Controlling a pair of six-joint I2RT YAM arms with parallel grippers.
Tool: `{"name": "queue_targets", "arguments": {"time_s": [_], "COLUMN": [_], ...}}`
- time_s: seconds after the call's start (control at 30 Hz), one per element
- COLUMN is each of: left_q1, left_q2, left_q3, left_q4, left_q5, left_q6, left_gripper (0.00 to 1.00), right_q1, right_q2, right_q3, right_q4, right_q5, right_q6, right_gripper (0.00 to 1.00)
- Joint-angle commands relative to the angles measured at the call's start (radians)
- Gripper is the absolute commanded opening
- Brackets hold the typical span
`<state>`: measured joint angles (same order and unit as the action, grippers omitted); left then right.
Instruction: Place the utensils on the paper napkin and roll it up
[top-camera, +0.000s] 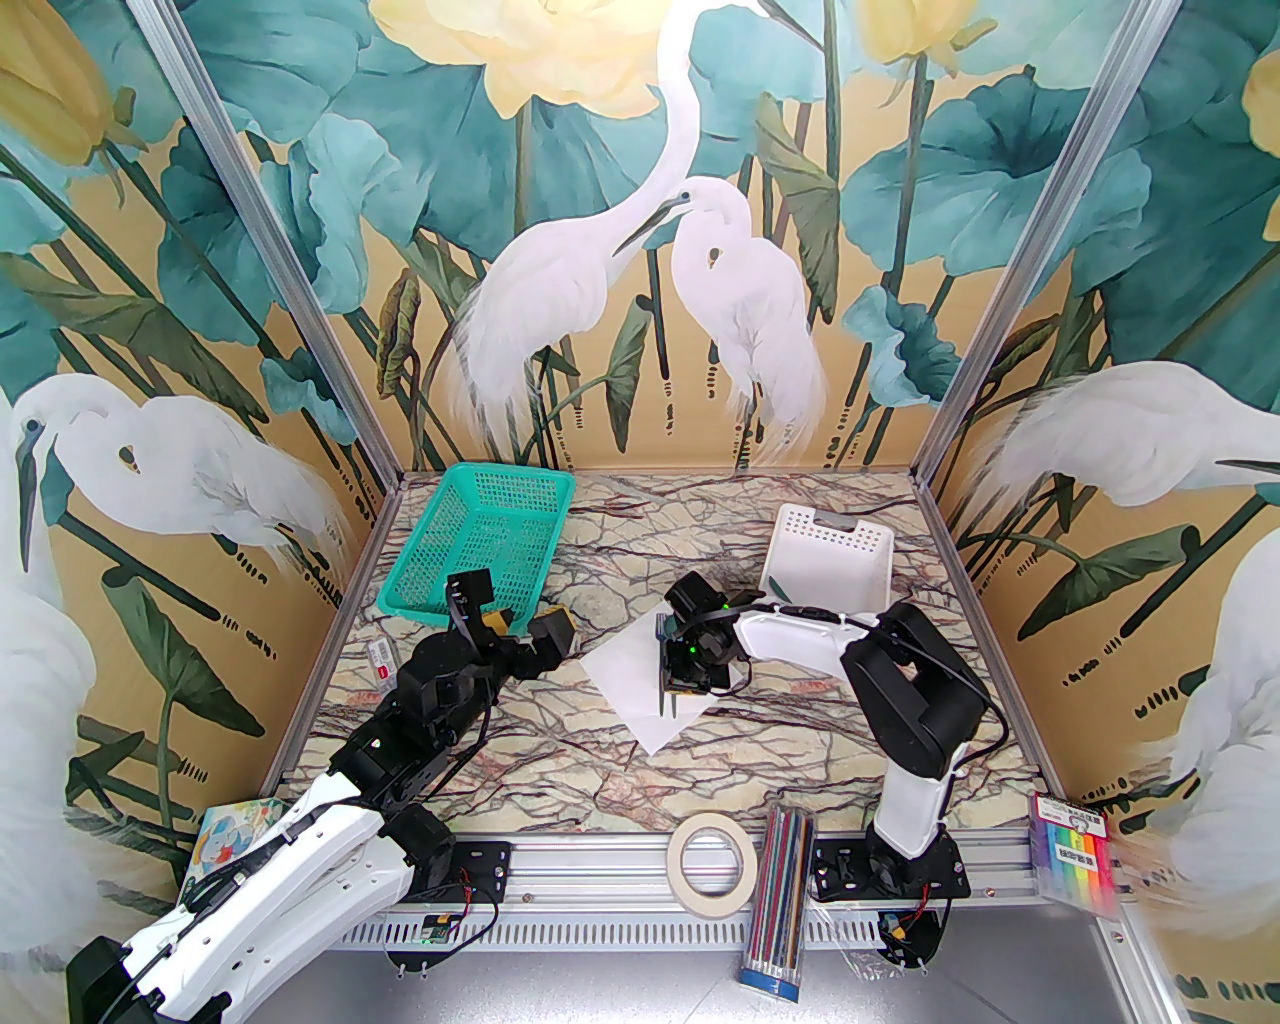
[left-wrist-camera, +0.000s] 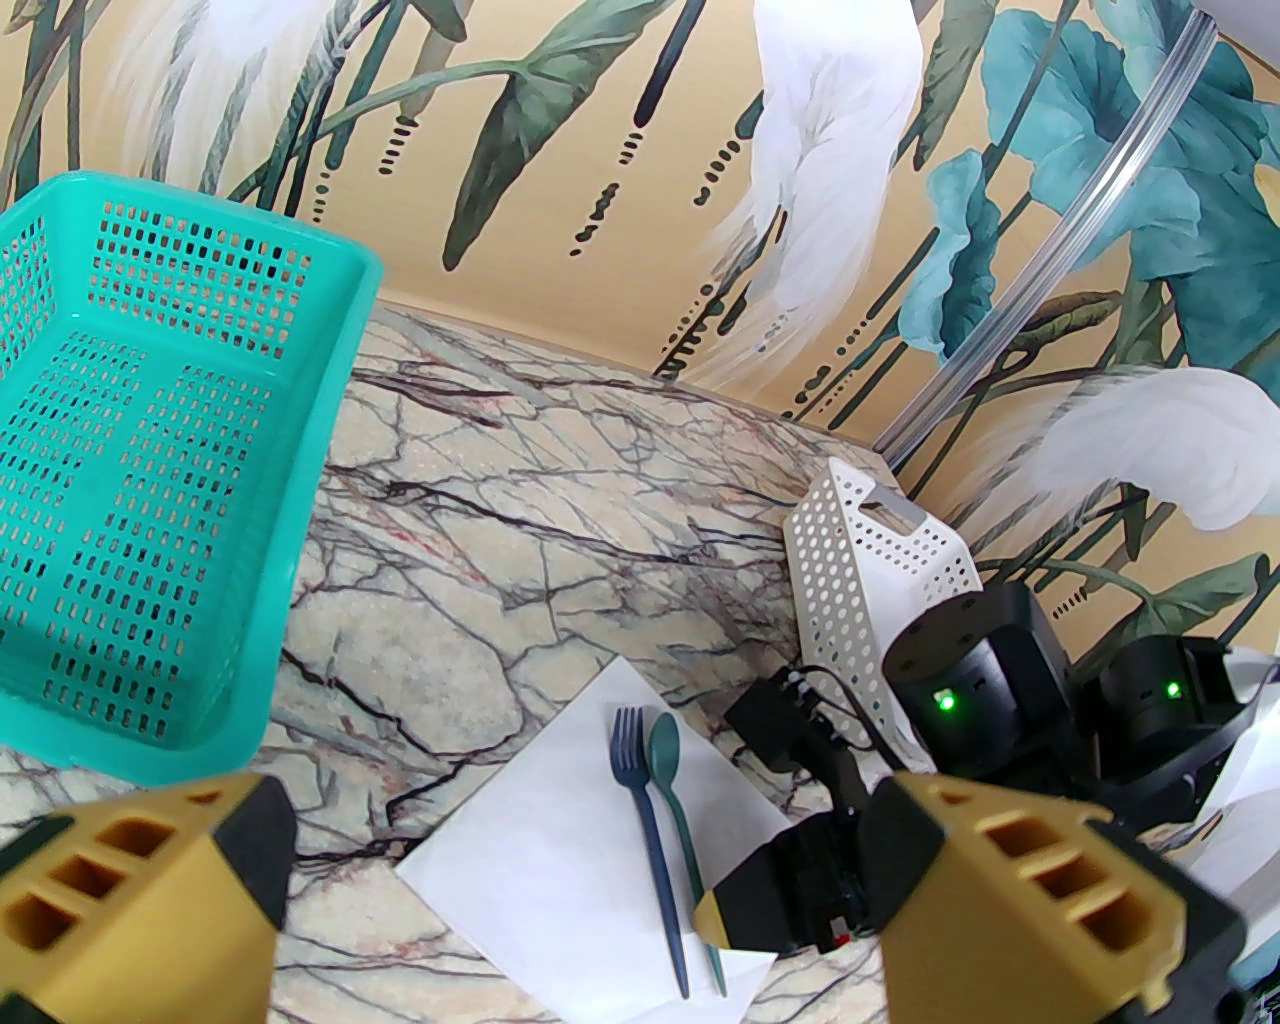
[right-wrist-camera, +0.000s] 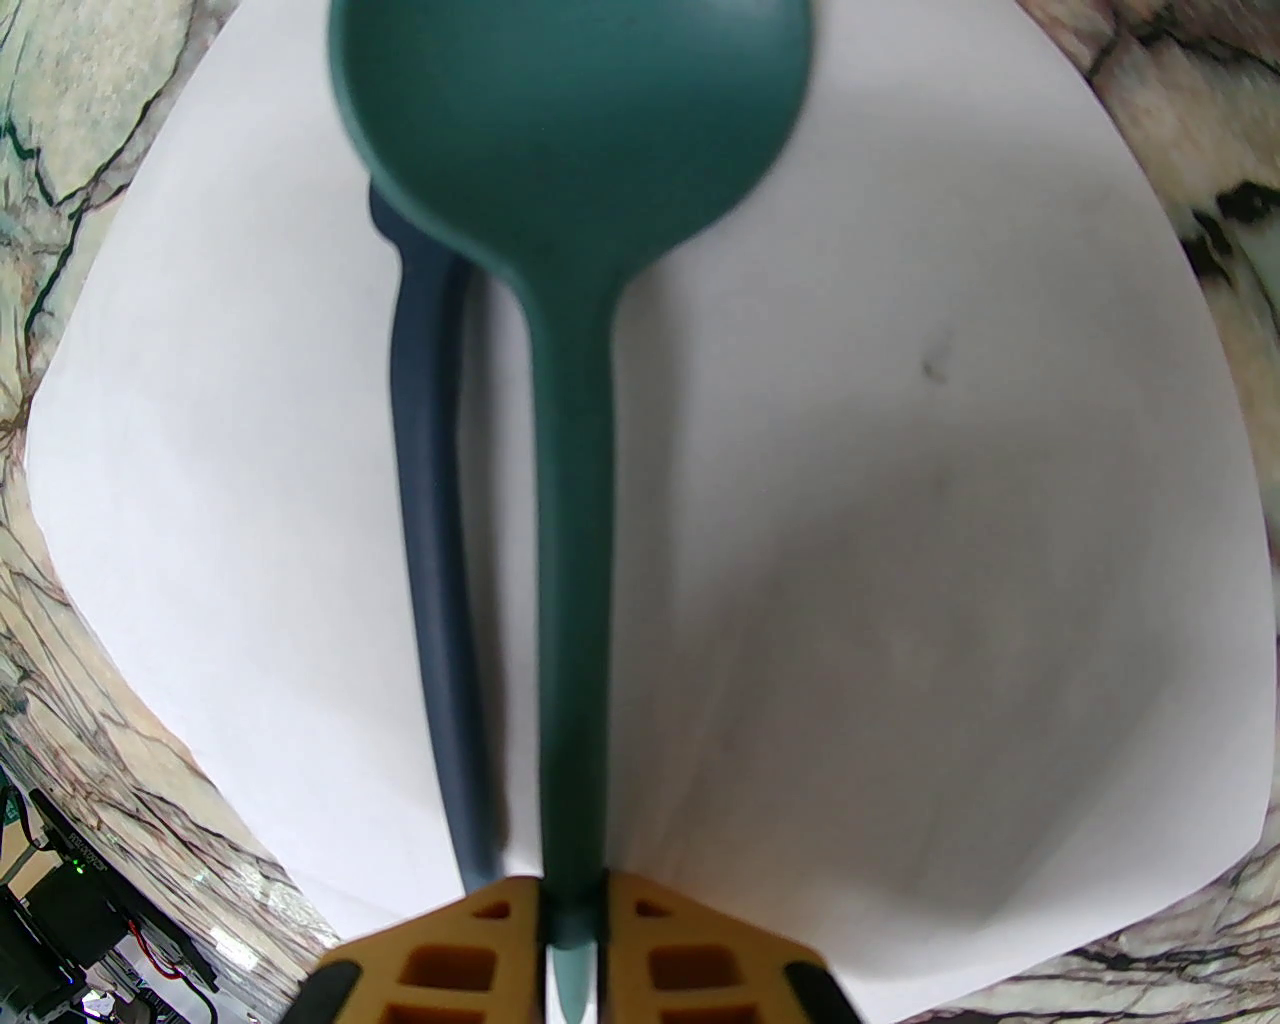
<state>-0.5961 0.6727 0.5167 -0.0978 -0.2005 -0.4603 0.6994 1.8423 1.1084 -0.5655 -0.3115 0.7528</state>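
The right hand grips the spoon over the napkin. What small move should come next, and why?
Probably open the right hand and let the spoon go. Its handle end is pinched between the fingers, and it seems to lie beside the fork on the napkin.

The left arm (top-camera: 300, 850) is stretching forward and inward, its left gripper (top-camera: 527, 632) hanging with jaws spread wide and gripping nothing, while the right arm (top-camera: 905, 700) is folding inward, its right gripper (right-wrist-camera: 575, 905) pinching the spoon (right-wrist-camera: 572, 500) by its handle end.
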Motion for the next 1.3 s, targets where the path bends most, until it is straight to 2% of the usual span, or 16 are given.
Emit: {"name": "queue_targets", "arguments": {"time_s": [0.0,0.37,0.63,0.87,0.97,1.13,1.27], "left_q1": [0.0,0.0,0.0,0.0,0.0,0.0,0.0], "left_q2": [-0.017,-0.014,-0.007,0.005,0.004,-0.003,-0.018], "left_q3": [-0.013,-0.012,0.0,0.008,0.011,0.013,0.015], "left_q4": [-0.013,-0.013,-0.013,-0.012,-0.013,-0.017,-0.024], "left_q5": [-0.011,-0.011,-0.007,-0.003,-0.002,0.001,-0.001], "left_q6": [-0.009,-0.007,0.004,0.004,0.002,0.001,0.002], "left_gripper": [0.99,0.99,0.99,1.0,0.99,0.99,1.0], "right_q1": [0.005,0.005,0.003,-0.001,-0.013,-0.054,-0.094], "right_q2": [0.015,-0.019,-0.127,-0.217,-0.26,-0.338,-0.394], "right_q3": [0.007,0.012,0.015,0.034,0.038,0.033,0.032], "right_q4": [0.009,-0.006,-0.08,-0.152,-0.175,-0.201,-0.223], "right_q5": [0.009,0.011,0.104,0.154,0.168,0.171,0.16], "right_q6": [0.019,0.0,-0.062,-0.13,-0.153,-0.183,-0.209], "right_gripper": [0.16,0.25,0.38,0.56,0.67,0.87,0.95]}}
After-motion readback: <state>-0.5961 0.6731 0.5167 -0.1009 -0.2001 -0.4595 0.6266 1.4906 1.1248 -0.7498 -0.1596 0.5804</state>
